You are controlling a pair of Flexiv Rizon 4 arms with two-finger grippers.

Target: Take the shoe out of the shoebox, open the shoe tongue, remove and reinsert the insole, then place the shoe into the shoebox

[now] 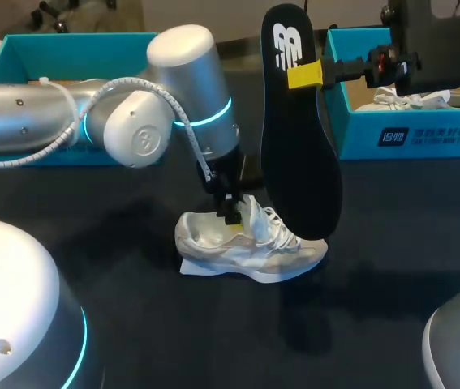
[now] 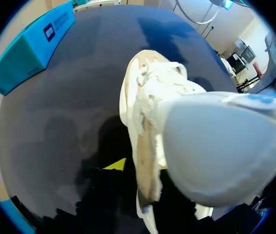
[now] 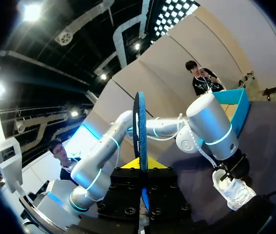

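Shoe (image 1: 250,247) under left end effector (image 1: 232,217), grip unclear, right end effector (image 1: 304,74) pinching upright insole (image 1: 298,162), shoeboxes (image 1: 412,134) behind

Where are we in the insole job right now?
Done: the shoe stands on the table, with the insole pulled out. In hand: the right tool grips the insole in the air above the shoe; the left tool is at the shoe's opening. Left: reinsert the insole, then box the shoe.
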